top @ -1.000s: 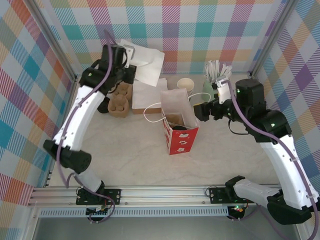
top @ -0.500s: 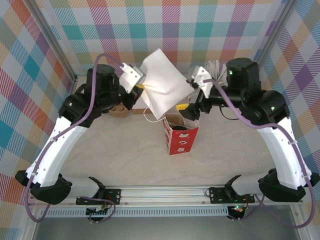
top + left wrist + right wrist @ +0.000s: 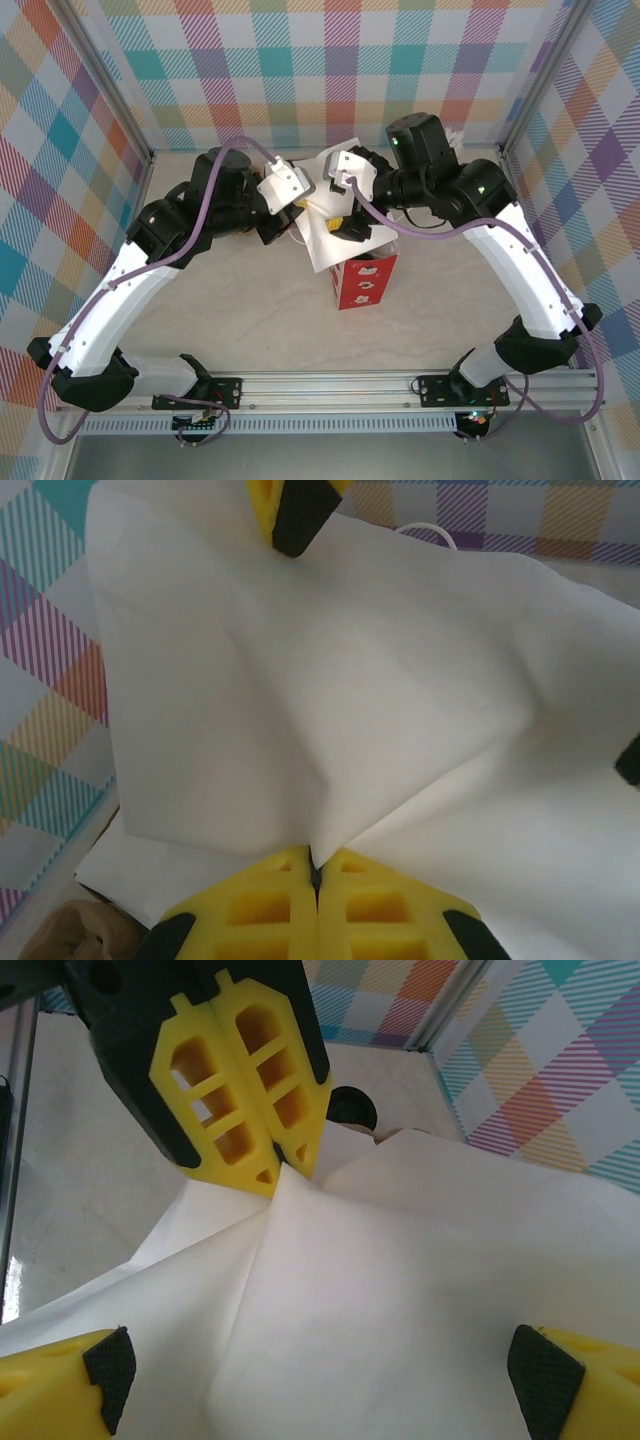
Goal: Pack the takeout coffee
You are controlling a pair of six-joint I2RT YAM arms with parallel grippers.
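Observation:
My left gripper [image 3: 305, 200] [image 3: 315, 855] is shut on one corner of a white paper sheet [image 3: 325, 238] [image 3: 350, 680] [image 3: 400, 1290]. It holds the sheet in the air over the red paper bag [image 3: 365, 282] at mid-table. My right gripper [image 3: 347, 220] [image 3: 325, 1375] faces it from the other side. It is open, with its fingers spread wide over the face of the sheet. In the right wrist view the left gripper [image 3: 275, 1172] pinches the sheet's peak. The takeout coffee is hidden behind the arms and the sheet.
The bag's white cord handle [image 3: 430, 530] loops up behind the sheet. A brown cardboard piece [image 3: 70, 932] lies at the lower left. A dark round object [image 3: 350, 1108] shows past the sheet. Plaid walls close in the back and sides, and a metal rail [image 3: 330, 385] runs along the front.
Both grippers have come together over the bag. The left one has carried the sheet right and lower, and the right one has swung left until its fingers are over the sheet's face, close to the left gripper.

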